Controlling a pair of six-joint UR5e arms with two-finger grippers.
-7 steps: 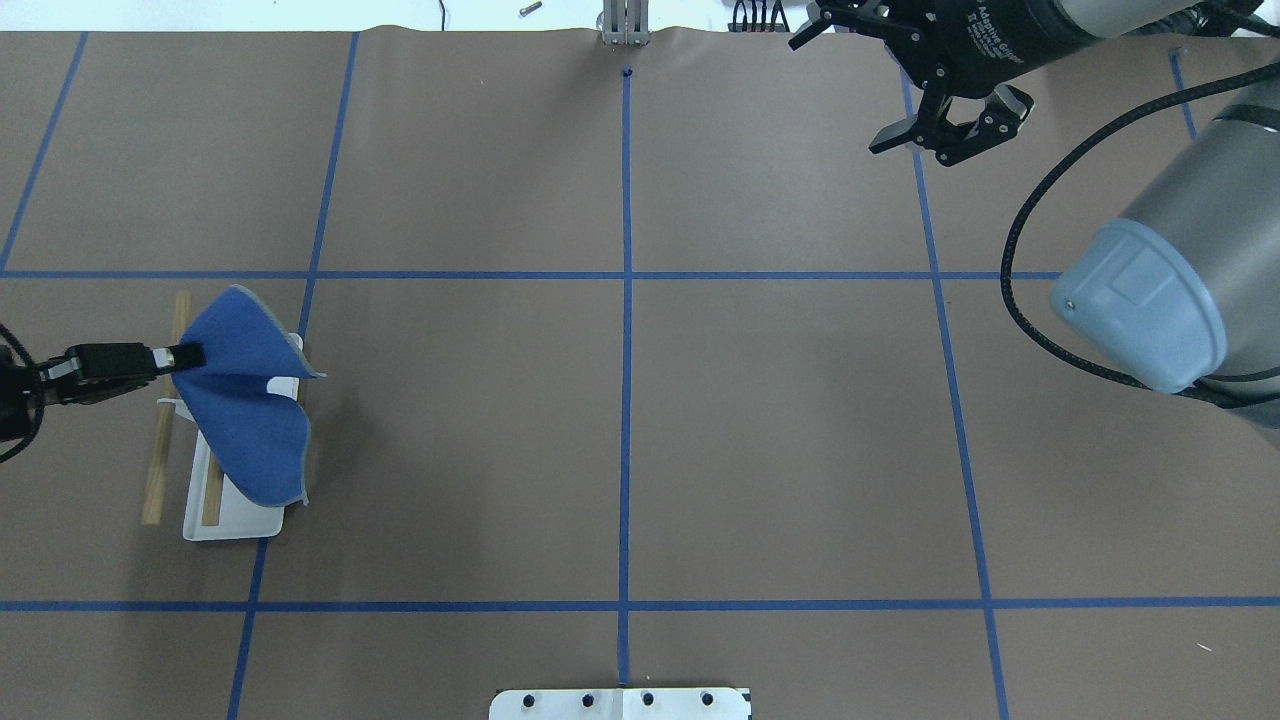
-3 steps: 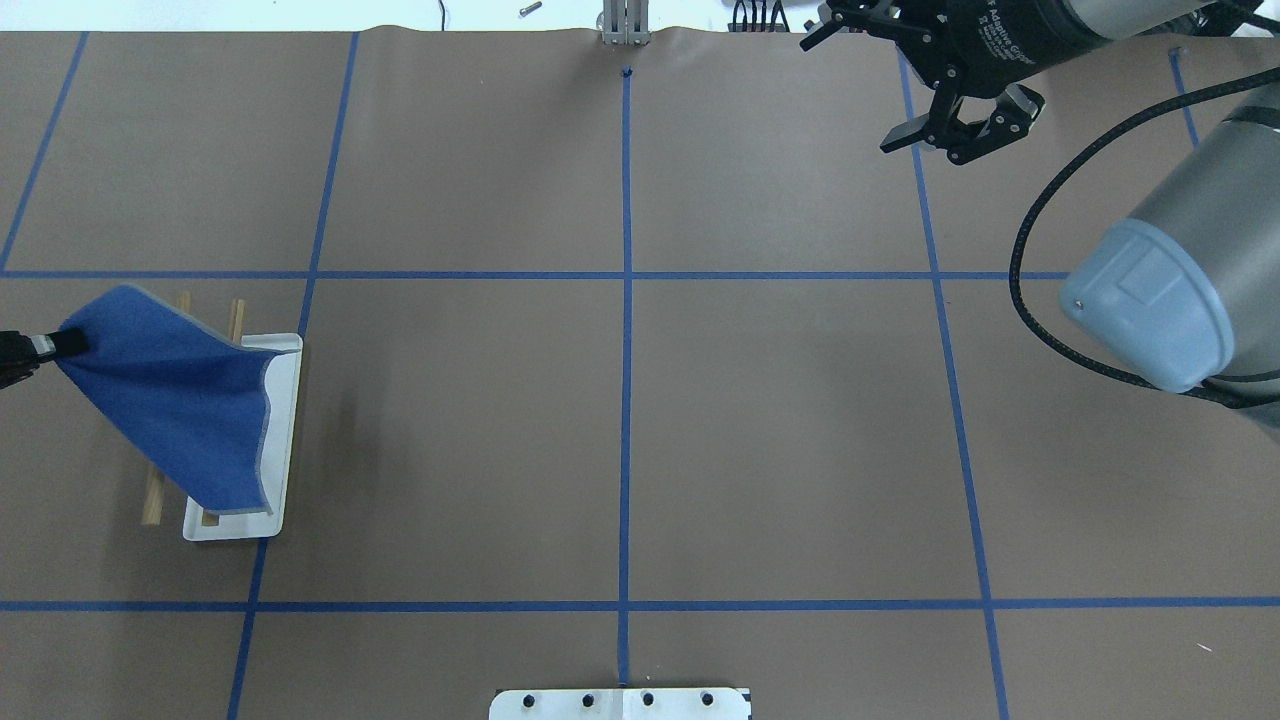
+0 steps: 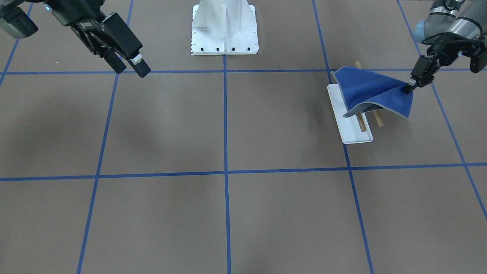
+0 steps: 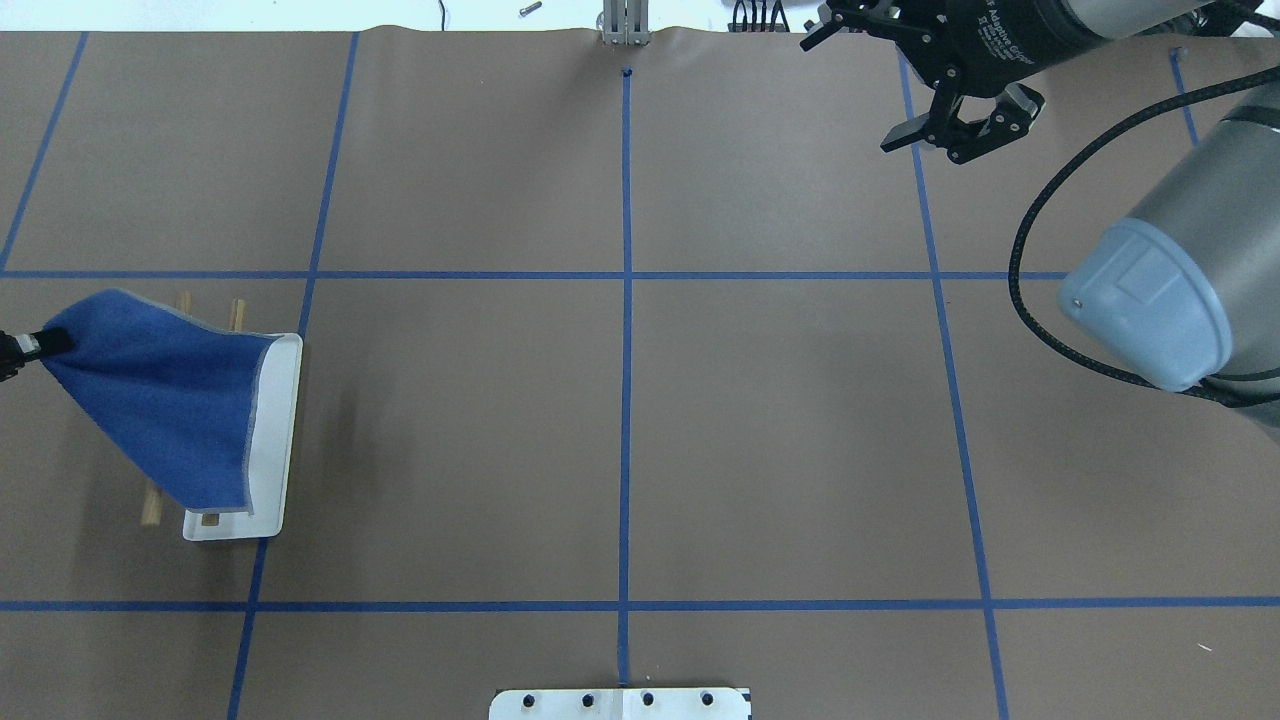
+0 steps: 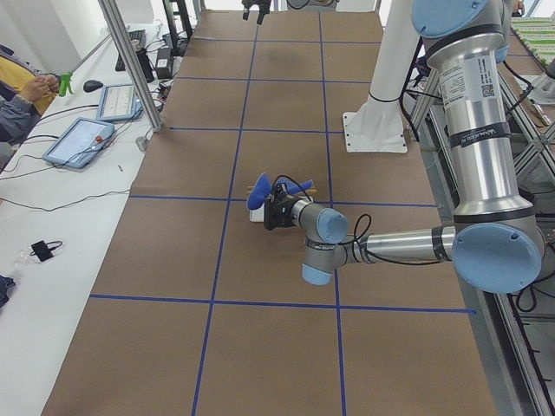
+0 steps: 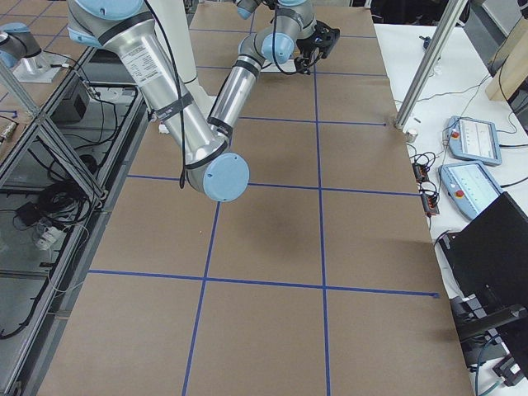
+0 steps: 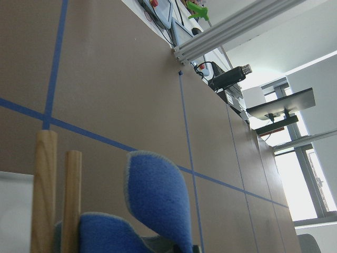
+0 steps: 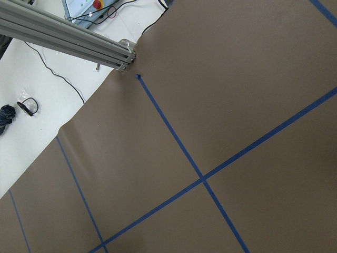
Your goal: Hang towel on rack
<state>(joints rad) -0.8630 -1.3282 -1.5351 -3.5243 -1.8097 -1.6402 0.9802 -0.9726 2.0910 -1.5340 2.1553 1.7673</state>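
The blue towel (image 4: 160, 410) lies draped over the rack's two wooden rods (image 4: 237, 315), its pale-edged side over the white tray base (image 4: 275, 440). My left gripper (image 4: 40, 343) is shut on the towel's corner at the view's left edge and holds it stretched out past the rods. In the front view the towel (image 3: 376, 93) tents over the rack (image 3: 348, 125), with the left gripper (image 3: 410, 86) pinching its right corner. The left wrist view shows the rods (image 7: 45, 184) and a towel fold (image 7: 152, 205). My right gripper (image 4: 940, 140) is open and empty, far off at the back right.
The large white bolted pedestal (image 3: 224, 26) stands at the robot's side of the table, its plate at the overhead view's bottom edge (image 4: 620, 703). Blue tape lines divide the brown table cover (image 4: 625, 400). An aluminium post (image 4: 622, 25) stands at the far edge.
My left gripper has pulled the towel leftward over the rods, stretching it across the rack. The right gripper has stayed where it was.
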